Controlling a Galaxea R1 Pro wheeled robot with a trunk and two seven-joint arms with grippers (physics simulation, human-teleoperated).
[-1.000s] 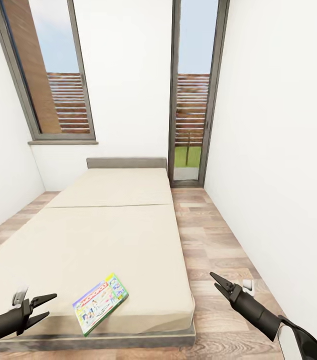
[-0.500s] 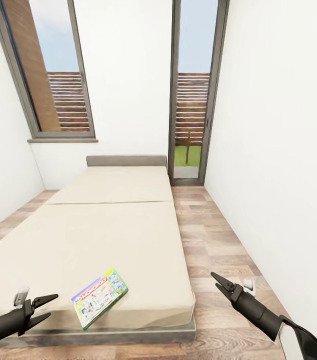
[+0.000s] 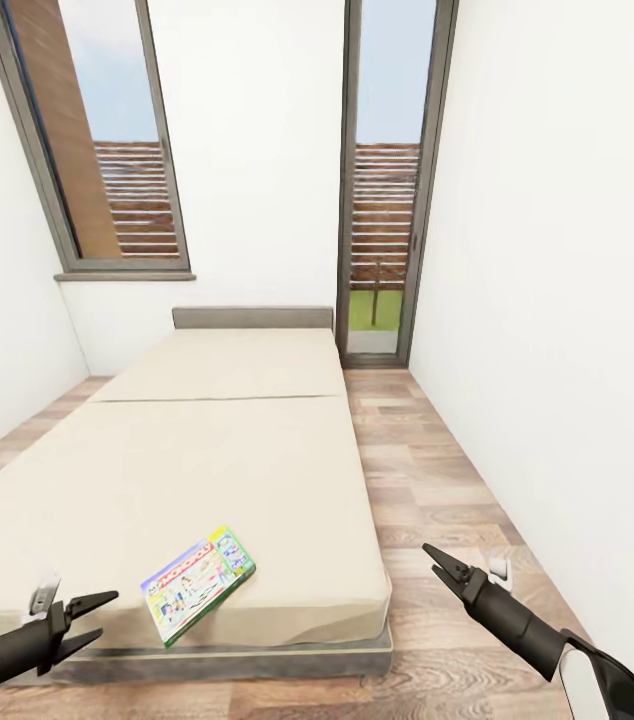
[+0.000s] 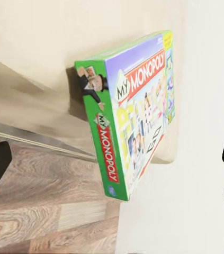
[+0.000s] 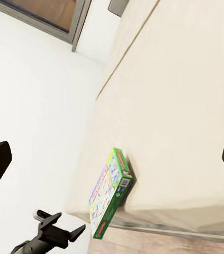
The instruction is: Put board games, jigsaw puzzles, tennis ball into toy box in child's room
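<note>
A board game (image 3: pixel 198 585), a flat box with green edges and a pale colourful lid reading "My Monopoly", lies flat on the bed (image 3: pixel 217 460) close to the near edge, a little right of the middle of that edge. It is turned at an angle to the mattress, one corner pointing toward the near left. In the left wrist view the same box (image 4: pixel 135 111) fills the middle of the picture, its green side with the red Monopoly band facing the camera. In the right wrist view it (image 5: pixel 110 193) rests near the mattress corner.

The left gripper (image 3: pixel 90 616) hangs low at the near left, just left of the box and apart from it, level with the near edge of the bed. Its two dark fingers are spread and hold nothing. It also shows from the right wrist view (image 5: pixel 69 230), again parted and empty. The right gripper (image 3: pixel 434 563) is over the wooden floor (image 3: pixel 437 470) to the right of the bed, well apart from the box, its fingers slightly parted and empty.

The bed is long and beige with a low grey headboard (image 3: pixel 253 317) at the far wall. A window (image 3: pixel 97 140) stands far left and a tall glass door (image 3: pixel 385 190) far right.
</note>
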